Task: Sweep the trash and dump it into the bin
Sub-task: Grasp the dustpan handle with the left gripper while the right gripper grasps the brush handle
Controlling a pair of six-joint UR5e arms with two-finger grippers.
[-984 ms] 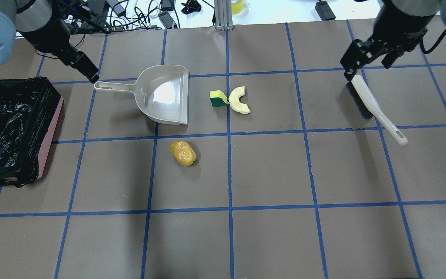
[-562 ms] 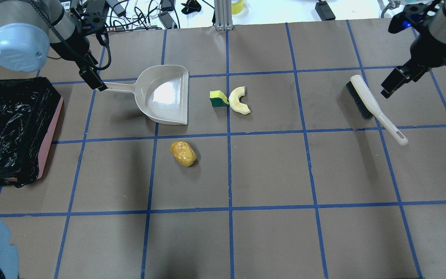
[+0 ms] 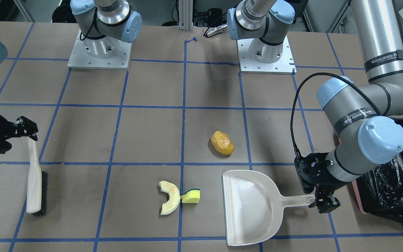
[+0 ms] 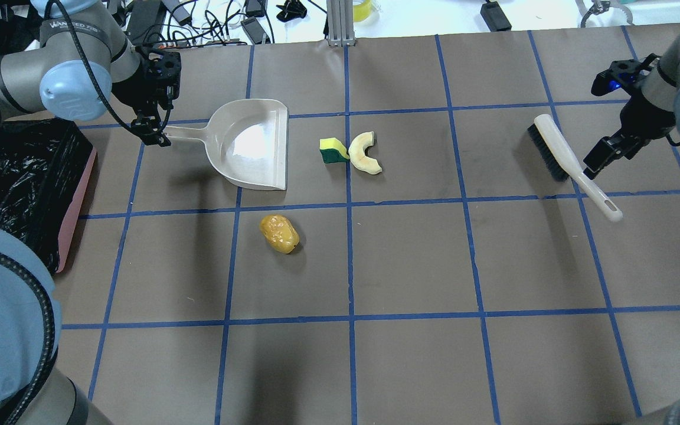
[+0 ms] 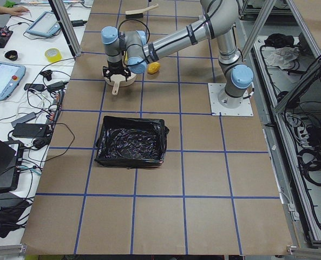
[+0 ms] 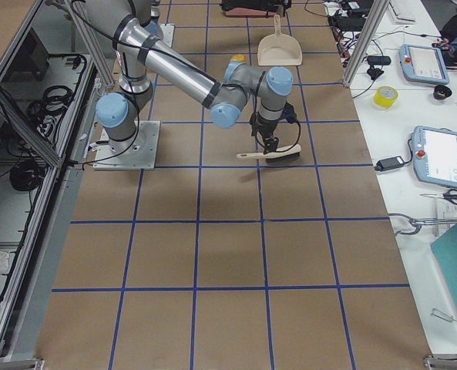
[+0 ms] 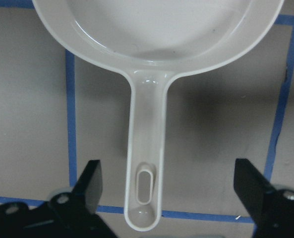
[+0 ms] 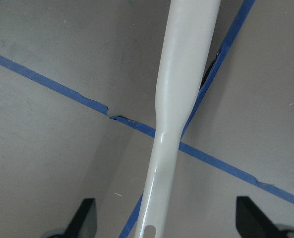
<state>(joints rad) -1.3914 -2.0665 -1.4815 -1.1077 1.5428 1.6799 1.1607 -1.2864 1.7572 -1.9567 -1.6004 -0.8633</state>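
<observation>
- The left gripper (image 7: 169, 186) hangs low over the tail of a handle. Its black fingers (image 7: 89, 181) are spread wide, one on each side, and touch nothing. This looks like a line-up for a grasp near the hang-hole.
- That handle belongs to the cream, glossy hard-plastic dustpan (image 4: 251, 144), a shallow scoop with raised side walls. It lies flat with its open mouth turned toward the trash, ready to receive a sweep.
- The right gripper (image 8: 167, 215) also has its jaws apart and clamps nothing. It hovers well above the slim, smooth white handle of the hand brush (image 4: 555, 150), whose dark bristles run along one side. The brush lies on the far side of the trash from the dustpan, so a push would drive the items toward the scoop.
- The soft yellow-green sponge piece (image 4: 332, 150) sits just beside the pale yellow, curved crescent slice (image 4: 365, 154), both close to the dustpan's mouth.
- The shiny golden-brown potato-like lump (image 4: 279, 234) lies apart, nearer the robot.
- The rectangular pink bin (image 4: 74, 206) is lined with a crinkled black plastic bag (image 5: 130, 142). It stands past the dustpan's handle, at the left arm's end of the table, so the carry should be short. No trash shows inside it.
- Everything rests on the matte brown, blue-taped table (image 4: 411, 260).
</observation>
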